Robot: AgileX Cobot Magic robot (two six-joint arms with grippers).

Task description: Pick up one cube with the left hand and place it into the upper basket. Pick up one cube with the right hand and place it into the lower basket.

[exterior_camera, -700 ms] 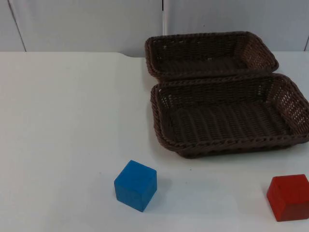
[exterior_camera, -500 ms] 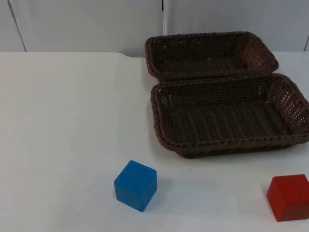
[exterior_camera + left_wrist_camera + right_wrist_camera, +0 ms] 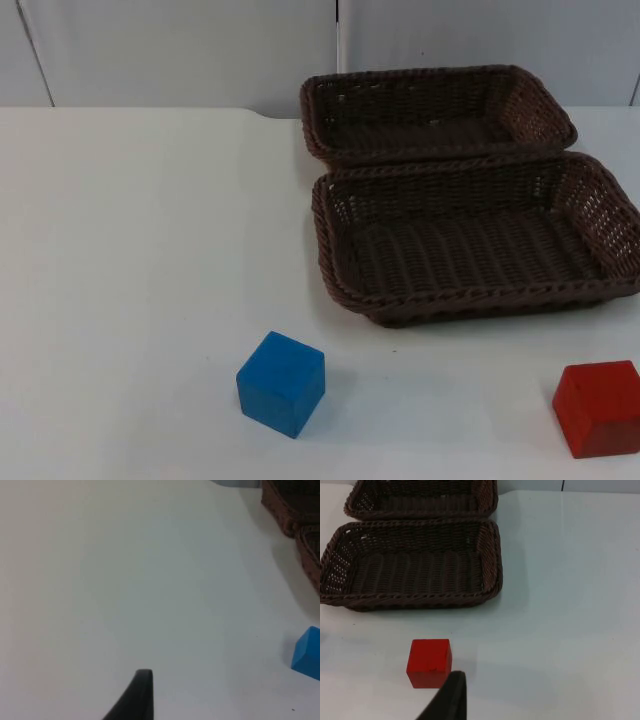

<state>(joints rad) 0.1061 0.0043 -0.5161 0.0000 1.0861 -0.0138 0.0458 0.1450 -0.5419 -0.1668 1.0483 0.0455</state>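
Since both cubes sit on the white table (image 3: 130, 250) and both baskets hold nothing, neither pick is judged to have begun. In the top view the blue cube (image 3: 281, 383) lies on the near side of the lower basket (image 3: 470, 240), off that basket's left corner and turned so that one corner points toward the camera; the red cube (image 3: 598, 407) lies near the lower basket's right corner, close to the picture's right edge. The upper basket (image 3: 435, 112) stands just behind the lower one — their long rims touch, both long axes running left to right — against the grey partition wall (image 3: 180, 50).

In the left wrist view, the left gripper (image 3: 136, 697) hangs over bare table, and the blue cube (image 3: 307, 653) lies well off toward the baskets, with open surface between. Whether its fingers are spread cannot be told.

In the right wrist view, the right gripper (image 3: 449, 697) is well above the red cube (image 3: 429, 662), which lies almost straight ahead with its faces nearly square to the approach; the lower basket (image 3: 410, 565) lies just past it. Its finger spread cannot be told either. The right arm is judged the nearer to its cube — the left needs the longer reach.
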